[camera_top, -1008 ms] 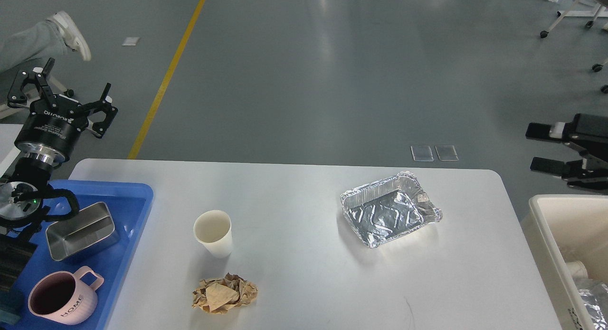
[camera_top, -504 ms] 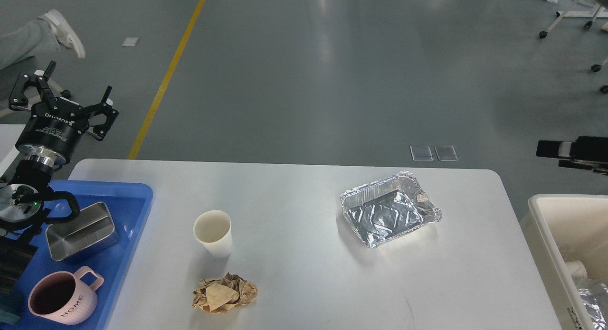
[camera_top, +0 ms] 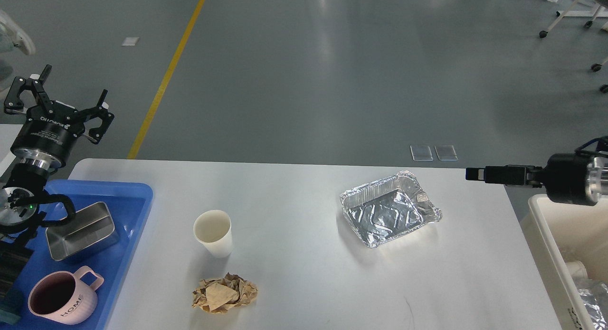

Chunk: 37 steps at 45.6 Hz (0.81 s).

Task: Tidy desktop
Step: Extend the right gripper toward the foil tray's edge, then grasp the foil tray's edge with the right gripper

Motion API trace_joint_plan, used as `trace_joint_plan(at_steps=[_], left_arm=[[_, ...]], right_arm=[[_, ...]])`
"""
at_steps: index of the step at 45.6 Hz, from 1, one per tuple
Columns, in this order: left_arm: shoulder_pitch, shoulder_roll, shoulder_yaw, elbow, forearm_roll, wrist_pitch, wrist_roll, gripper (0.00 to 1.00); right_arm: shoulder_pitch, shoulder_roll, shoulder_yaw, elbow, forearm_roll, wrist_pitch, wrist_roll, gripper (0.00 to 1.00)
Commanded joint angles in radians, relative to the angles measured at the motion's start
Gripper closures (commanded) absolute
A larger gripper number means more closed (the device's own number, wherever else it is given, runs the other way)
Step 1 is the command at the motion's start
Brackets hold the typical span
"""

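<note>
The white desktop (camera_top: 294, 259) holds a white paper cup (camera_top: 213, 233), a crumpled brown paper ball (camera_top: 224, 294) in front of it, and an empty foil tray (camera_top: 389, 209) at the right. My left gripper (camera_top: 66, 90) is open and empty, raised above the table's back left corner. My right gripper (camera_top: 475, 173) reaches in from the right, level with the foil tray's far corner and apart from it. It is seen edge-on, so I cannot tell its fingers apart.
A blue plastic tray (camera_top: 123, 197) on the left holds a steel container (camera_top: 80, 230) and a pink mug (camera_top: 64, 297). A cream bin (camera_top: 546, 225) with foil trash stands off the table's right edge. Grey floor with a yellow line lies beyond.
My right arm has swung left and turned, so its gripper now points over the table's right edge. My left gripper has shifted slightly left. A person's foot has partly left the top left.
</note>
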Motion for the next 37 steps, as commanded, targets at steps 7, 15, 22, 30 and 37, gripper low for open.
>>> trace_joint_plan(at_steps=[7,15,22,30,37], left_arm=[[0.0,0.001,0.0,0.002,-0.001,0.006,-0.002,0.02],[0.0,0.0,0.005,0.004,-0.001,0.007,-0.002,0.02],[-0.001,-0.002,0.01,0.004,0.001,0.007,-0.002,0.02],[-0.001,-0.005,0.014,0.004,0.001,0.007,-0.002,0.02],[0.0,-0.009,0.014,0.002,0.002,0.007,-0.002,0.02]], right_arm=[[0.012,0.271,-0.13,-0.234,-0.088,-0.09,0.003,0.0],[0.035,0.413,-0.243,-0.415,-0.154,-0.19,0.003,0.0],[0.052,0.544,-0.367,-0.602,-0.153,-0.288,0.003,0.0],[0.043,0.676,-0.456,-0.785,-0.145,-0.318,0.003,0.0],[0.009,0.764,-0.502,-0.905,-0.134,-0.318,0.003,0.0]])
